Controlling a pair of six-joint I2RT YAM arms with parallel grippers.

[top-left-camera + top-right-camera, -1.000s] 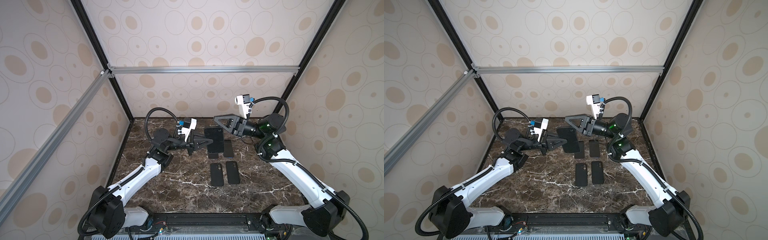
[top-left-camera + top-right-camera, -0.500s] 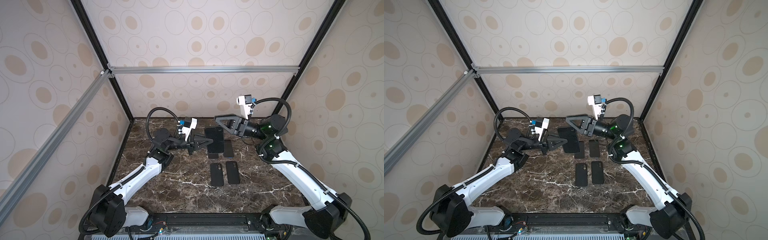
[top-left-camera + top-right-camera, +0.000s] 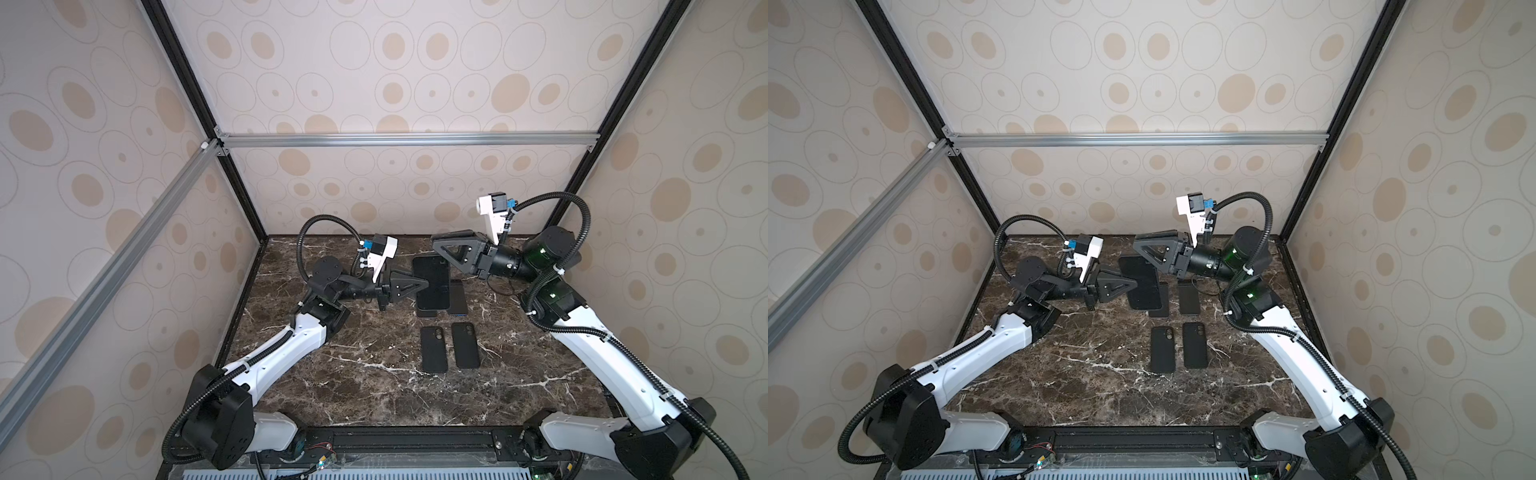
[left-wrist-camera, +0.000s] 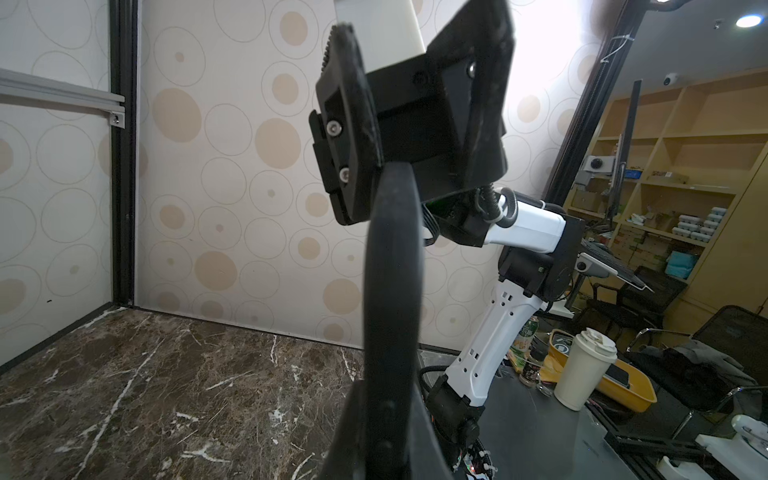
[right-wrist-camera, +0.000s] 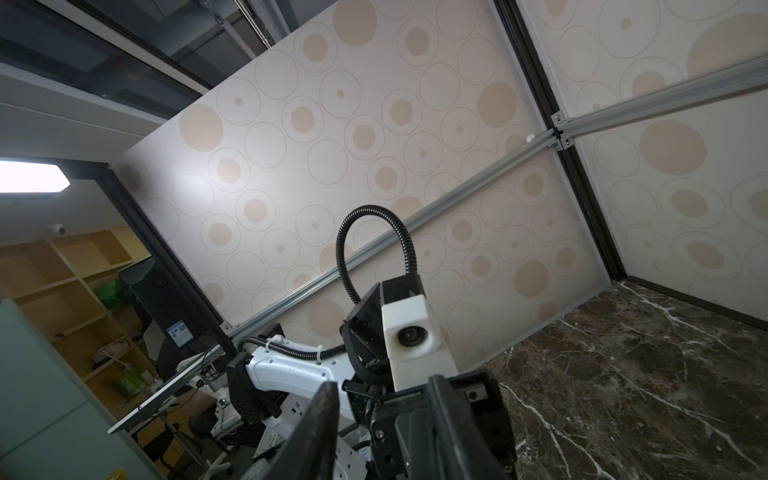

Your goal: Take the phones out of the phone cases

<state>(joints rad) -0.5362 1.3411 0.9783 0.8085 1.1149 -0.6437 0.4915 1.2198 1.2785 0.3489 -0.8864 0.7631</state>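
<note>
Phone (image 3: 435, 274): I am holding it above the table (image 3: 374, 374), its near edge clamped in the left claw (image 3: 424, 286). The right claw (image 3: 437, 245), jaws parted, is hovering at its far end; I cannot tell whether they touch.

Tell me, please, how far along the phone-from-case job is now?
Possibly done: two cases lie back-up at the front of the table, two dark slabs behind them; whether those are finished pairs is unclear. In hand: the left pincer grips the raised phone by its edge, the right pincer open at its far end. Left: freeing it from its case, which I cannot confirm is off.
</note>
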